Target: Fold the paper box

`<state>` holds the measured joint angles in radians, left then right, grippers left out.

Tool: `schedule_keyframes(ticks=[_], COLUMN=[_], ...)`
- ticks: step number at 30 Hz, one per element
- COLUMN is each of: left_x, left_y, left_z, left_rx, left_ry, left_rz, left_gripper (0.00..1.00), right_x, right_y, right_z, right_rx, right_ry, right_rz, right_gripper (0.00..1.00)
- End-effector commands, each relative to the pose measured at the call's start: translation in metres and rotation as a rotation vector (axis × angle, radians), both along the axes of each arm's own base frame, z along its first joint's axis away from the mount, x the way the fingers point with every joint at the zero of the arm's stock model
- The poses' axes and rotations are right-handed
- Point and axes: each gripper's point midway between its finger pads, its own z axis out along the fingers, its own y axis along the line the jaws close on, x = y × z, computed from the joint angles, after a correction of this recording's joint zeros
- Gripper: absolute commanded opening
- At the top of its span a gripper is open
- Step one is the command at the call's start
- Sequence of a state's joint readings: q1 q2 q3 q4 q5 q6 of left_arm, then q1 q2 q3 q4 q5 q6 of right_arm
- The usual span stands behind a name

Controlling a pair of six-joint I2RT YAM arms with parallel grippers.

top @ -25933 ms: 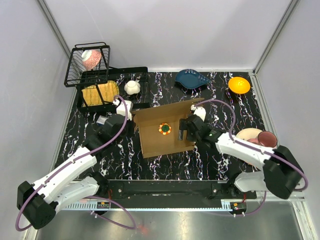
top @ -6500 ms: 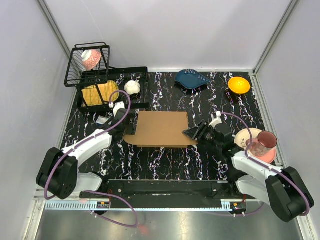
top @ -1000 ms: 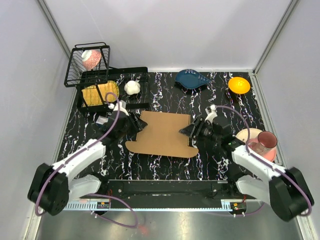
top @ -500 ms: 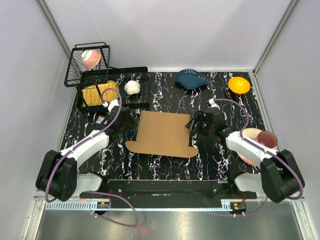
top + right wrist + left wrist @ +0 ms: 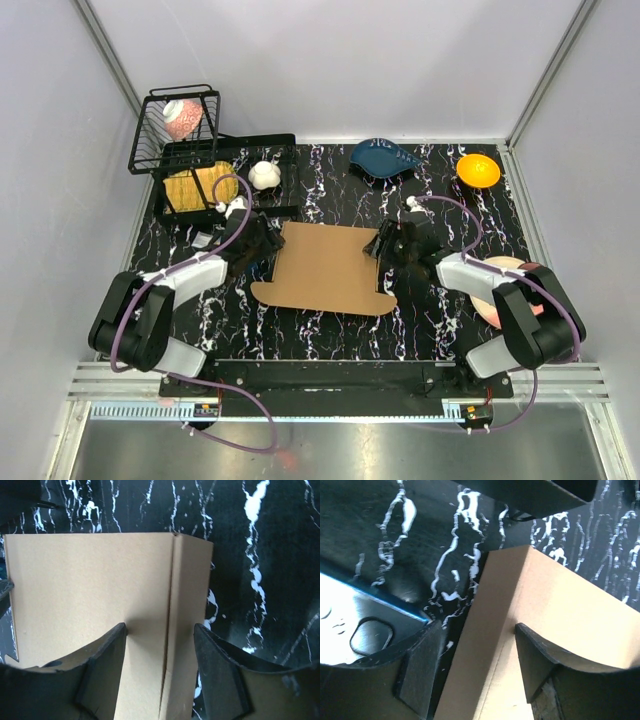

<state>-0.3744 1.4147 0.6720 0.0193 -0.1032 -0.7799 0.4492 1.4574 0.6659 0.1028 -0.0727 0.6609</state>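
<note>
Right end effector (image 5: 386, 244) slides up to the three o'clock edge of the box (image 5: 328, 268), jaws open, empty; left end effector (image 5: 268, 243) open at ten o'clock, gripping nothing.

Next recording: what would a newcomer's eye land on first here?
The brown paper box lies flat at the middle of the black marbled table, bright against it. The left gripper and right gripper sit at its left and right edges, jaws open. Behind, an orange bowl glows in the far right corner.
</note>
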Motion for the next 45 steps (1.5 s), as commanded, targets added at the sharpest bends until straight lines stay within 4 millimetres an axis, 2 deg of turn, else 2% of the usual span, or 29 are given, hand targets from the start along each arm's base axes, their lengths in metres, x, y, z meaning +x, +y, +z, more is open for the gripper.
schedule_keyframes(ticks=[1, 3, 6, 10, 14, 16, 20, 24, 26, 27, 29, 30, 32, 33, 34, 36, 37, 39, 41, 42, 43, 44, 45], left_x=[-0.002, -0.006, -0.014, -0.02, -0.026, -0.03, -0.041, -0.049, -0.046, -0.043, -0.038, -0.033, -0.025, -0.021, -0.018, -0.014, -0.015, -0.019, -0.028, -0.032, -0.041, -0.046, -0.049], left_y=[-0.028, -0.034, -0.042, -0.052, -0.059, -0.058, -0.051, -0.047, -0.045, -0.046, -0.041, -0.037, -0.03, -0.027, -0.022, -0.019, -0.018, -0.018, -0.019, -0.022, -0.025, -0.026, -0.027], left_z=[-0.009, -0.014, -0.021, -0.029, -0.034, -0.04, -0.054, -0.06, -0.053, -0.042, -0.028, -0.012, 0.009, 0.027, 0.036, 0.064, 0.071, 0.08, 0.066, 0.06, 0.045, 0.036, 0.029], left_rx=[-0.136, -0.18, -0.203, -0.194, -0.185, -0.178, -0.151, -0.14, -0.133, -0.135, -0.101, -0.09, -0.046, -0.043, -0.025, -0.007, 0.002, -0.013, -0.042, -0.061, -0.096, -0.111, -0.127], left_ry=[0.015, 0.021, 0.021, 0.039, 0.046, 0.063, 0.111, 0.131, 0.117, 0.086, 0.07, 0.025, -0.02, -0.064, -0.084, -0.139, -0.15, -0.169, -0.141, -0.131, -0.106, -0.084, -0.079], left_rz=[-0.086, -0.087, -0.099, -0.138, -0.157, -0.161, -0.152, -0.138, -0.131, -0.134, -0.123, -0.111, -0.091, -0.083, -0.07, -0.075, -0.08, -0.086, -0.093, -0.102, -0.114, -0.117, -0.12], left_gripper=[0.61, 0.53, 0.48, 0.36, 0.27, 0.27, 0.27, 0.28, 0.31, 0.35, 0.43, 0.46, 0.55, 0.58, 0.61, 0.63, 0.65, 0.66, 0.68, 0.69, 0.7, 0.72, 0.73], right_x=[0.011, 0.006, 0.001, -0.003, -0.009, -0.014, -0.036, -0.052, -0.05, -0.053, -0.043, -0.046, -0.034, -0.037, -0.031, -0.032, -0.03, -0.038, -0.048, -0.054, -0.065, -0.064, -0.072], right_y=[0.013, 0.013, 0.016, 0.017, 0.015, 0.013, 0.002, -0.004, -0.005, -0.008, -0.009, -0.014, -0.017, -0.025, -0.024, -0.03, -0.03, -0.028, -0.022, -0.011, -0.009, -0.002, 0.004], right_z=[0.002, -0.009, -0.016, -0.02, -0.03, -0.038, -0.06, -0.07, -0.059, -0.056, -0.029, -0.026, 0.008, 0.01, 0.034, 0.047, 0.063, 0.066, 0.06, 0.061, 0.045, 0.047, 0.043], right_rx=[0.062, 0.07, 0.091, 0.1, 0.095, 0.084, 0.061, 0.051, 0.059, 0.046, 0.045, 0.015, -0.002, -0.042, -0.034, -0.07, -0.06, -0.043, 0.0, 0.056, 0.076, 0.134, 0.174], right_ry=[-0.049, -0.025, -0.011, 0.001, 0.031, 0.055, 0.116, 0.159, 0.128, 0.136, 0.071, 0.079, -0.012, 0.002, -0.052, -0.072, -0.107, -0.099, -0.07, -0.063, -0.023, -0.034, -0.013], right_rz=[0.03, 0.03, 0.039, 0.048, 0.051, 0.045, 0.036, 0.031, 0.027, 0.026, 0.013, 0.018, 0.008, -0.006, -0.006, 0.001, 0.0, 0.024, 0.048, 0.096, 0.11, 0.114, 0.141], right_gripper=[0.58, 0.48, 0.41, 0.3, 0.27, 0.27, 0.26, 0.28, 0.33, 0.39, 0.49, 0.57, 0.65, 0.7, 0.71, 0.72, 0.73, 0.73, 0.77, 0.78, 0.79, 0.81, 0.82])
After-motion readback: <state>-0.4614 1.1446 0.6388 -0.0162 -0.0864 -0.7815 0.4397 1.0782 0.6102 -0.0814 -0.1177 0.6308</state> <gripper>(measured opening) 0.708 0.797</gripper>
